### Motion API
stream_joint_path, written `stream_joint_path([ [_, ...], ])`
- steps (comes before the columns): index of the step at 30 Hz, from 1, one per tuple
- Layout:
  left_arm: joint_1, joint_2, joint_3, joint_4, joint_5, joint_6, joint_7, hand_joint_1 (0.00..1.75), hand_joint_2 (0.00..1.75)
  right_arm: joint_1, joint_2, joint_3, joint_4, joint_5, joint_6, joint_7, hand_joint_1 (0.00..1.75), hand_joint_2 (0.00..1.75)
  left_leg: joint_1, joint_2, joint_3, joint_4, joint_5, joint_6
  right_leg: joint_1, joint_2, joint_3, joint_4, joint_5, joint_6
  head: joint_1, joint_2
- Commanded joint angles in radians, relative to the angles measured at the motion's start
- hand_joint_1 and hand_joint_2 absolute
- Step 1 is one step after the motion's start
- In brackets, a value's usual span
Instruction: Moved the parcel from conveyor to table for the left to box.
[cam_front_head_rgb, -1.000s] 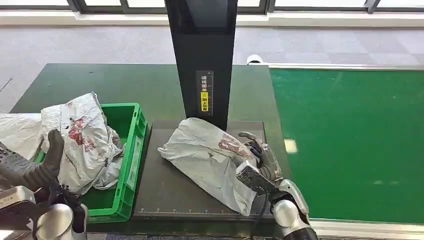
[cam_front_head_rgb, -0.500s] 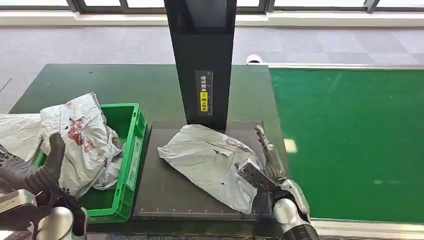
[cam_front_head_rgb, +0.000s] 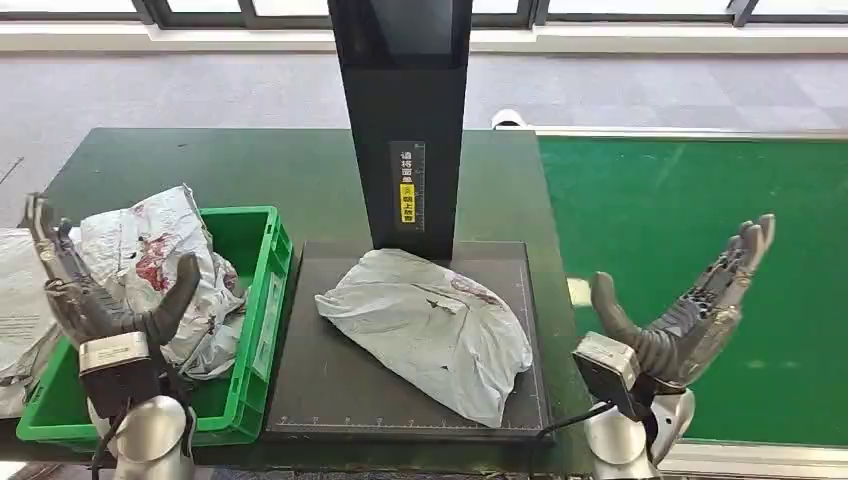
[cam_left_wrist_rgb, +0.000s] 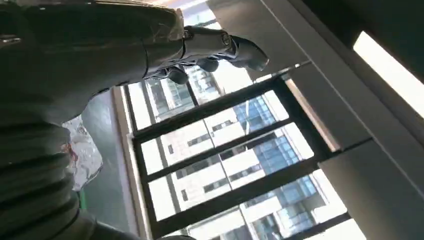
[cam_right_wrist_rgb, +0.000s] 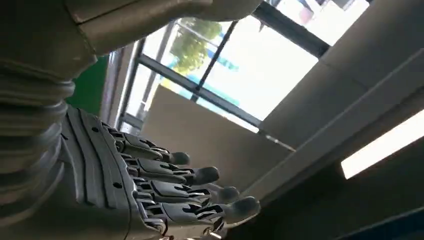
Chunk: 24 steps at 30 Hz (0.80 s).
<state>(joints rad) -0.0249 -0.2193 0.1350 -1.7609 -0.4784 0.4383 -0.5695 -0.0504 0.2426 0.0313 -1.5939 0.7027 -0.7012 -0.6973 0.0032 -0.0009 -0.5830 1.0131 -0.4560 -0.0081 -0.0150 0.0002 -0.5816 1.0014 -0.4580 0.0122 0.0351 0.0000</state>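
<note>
**Parcel set down on the black pad, both hands free**

Crumpled grey plastic mailer parcel (cam_front_head_rgb: 428, 328) lying flat on the black square pad (cam_front_head_rgb: 330, 385) of the dark green surface (cam_front_head_rgb: 250, 165), just in front of the black upright scanner post (cam_front_head_rgb: 405, 120) and beside the green plastic crate (cam_front_head_rgb: 258, 300). Untouched by either hand.

Right hand (cam_front_head_rgb: 680, 310) raised over the bright green conveyor belt (cam_front_head_rgb: 700, 220), well apart from the parcel, fingers spread and holding nothing. Left hand (cam_front_head_rgb: 105, 305) lifted above the crate, likewise spread and empty, hovering in front of the crumpled grey and red-printed bags (cam_front_head_rgb: 165, 265) already heaped inside.

Likely light and limp, judging by the wrinkled film: soft contents, slick skin, prone to sagging and sliding out of a shallow pinch. Best taken across the thick middle, or at the near corner where the film bunches, with a full wrap of the fingers rather than fingertips.

Against a second ago: right hand no longer resting on the parcel's near end but withdrawn to the conveyor side; left hand shifted sideways; parcel lying slightly flatter, otherwise in the same spot.
</note>
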Motion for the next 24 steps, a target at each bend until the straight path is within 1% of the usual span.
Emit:
stream_joint_path([
  [1,-0.053,0.041,-0.05,0.109,-0.007,-0.005,0.009,0.0,1.75,0.019,0.044,-0.093,-0.111,0.0,0.003,-0.001,0.0,1.75,0.0,-0.002,0.0,-0.001,0.001,0.0,0.001,-0.002,0.001,-0.001,0.0,-0.001,0.0,0.0],
  [11,-0.053,0.041,-0.05,0.109,-0.007,-0.005,0.009,0.0,1.75,0.019,0.044,-0.093,-0.111,0.0,0.003,-0.001,0.0,1.75,0.0,-0.001,0.001,-0.001,0.001,0.0,0.0,-0.001,0.001,-0.001,0.0,0.0,0.0,0.0],
  [12,-0.068,0.063,-0.097,0.156,-0.044,-0.095,0.053,0.0,1.75,0.016,0.056,-0.102,-0.225,0.006,0.003,-0.001,0.0,1.75,0.001,-0.001,0.001,-0.001,0.001,0.0,0.001,-0.001,0.002,-0.002,0.001,-0.001,0.0,0.0],
  [13,-0.107,0.058,-0.132,0.238,-0.114,-0.121,0.093,0.0,1.75,0.028,0.068,-0.093,-0.283,0.01,0.003,-0.001,0.0,1.75,0.001,-0.001,0.001,-0.001,0.001,0.0,0.001,-0.001,0.001,-0.001,0.001,-0.001,0.0,0.0],
  [14,-0.142,0.05,-0.162,0.329,-0.134,-0.121,0.092,0.0,1.75,0.03,0.074,-0.084,-0.304,0.029,0.003,-0.001,0.0,1.75,0.0,-0.006,-0.001,-0.001,0.002,0.0,0.0,-0.005,0.0,0.0,0.0,-0.001,0.0,0.0],
  [15,-0.172,0.047,-0.199,0.426,-0.163,-0.12,0.096,0.0,1.75,0.03,0.083,-0.079,-0.311,0.055,0.003,-0.001,0.0,1.75,-0.001,-0.008,-0.002,0.0,0.002,0.0,-0.001,-0.007,0.0,0.001,-0.001,0.0,0.0,0.0],
  [17,-0.197,0.048,-0.25,0.551,-0.203,-0.137,0.11,0.0,1.75,0.025,0.09,-0.073,-0.298,0.058,0.003,-0.001,0.0,1.75,-0.001,-0.012,0.0,-0.003,0.004,0.0,-0.001,-0.012,0.002,-0.002,0.0,-0.001,0.0,0.0],
  [19,-0.208,0.053,-0.291,0.633,-0.265,-0.133,0.139,0.0,1.75,0.02,0.094,-0.078,-0.283,0.062,0.003,-0.001,0.0,1.75,0.0,-0.012,0.003,-0.006,0.005,0.0,0.0,-0.013,0.005,-0.006,0.001,-0.001,0.0,0.0],
  [20,-0.22,0.052,-0.307,0.693,-0.291,-0.14,0.162,0.0,1.75,0.017,0.096,-0.082,-0.275,0.057,0.003,-0.001,0.0,1.75,-0.001,-0.007,0.003,-0.003,0.003,0.001,-0.001,-0.007,0.006,-0.003,0.001,0.0,0.0,0.0],
  [24,-0.236,0.048,-0.334,0.823,-0.357,-0.125,0.209,0.0,1.75,0.021,0.098,-0.083,-0.25,0.043,0.003,-0.001,0.0,1.75,0.0,-0.002,0.002,-0.003,0.002,0.0,-0.001,-0.003,0.004,-0.003,0.003,0.0,0.0,0.0],
])
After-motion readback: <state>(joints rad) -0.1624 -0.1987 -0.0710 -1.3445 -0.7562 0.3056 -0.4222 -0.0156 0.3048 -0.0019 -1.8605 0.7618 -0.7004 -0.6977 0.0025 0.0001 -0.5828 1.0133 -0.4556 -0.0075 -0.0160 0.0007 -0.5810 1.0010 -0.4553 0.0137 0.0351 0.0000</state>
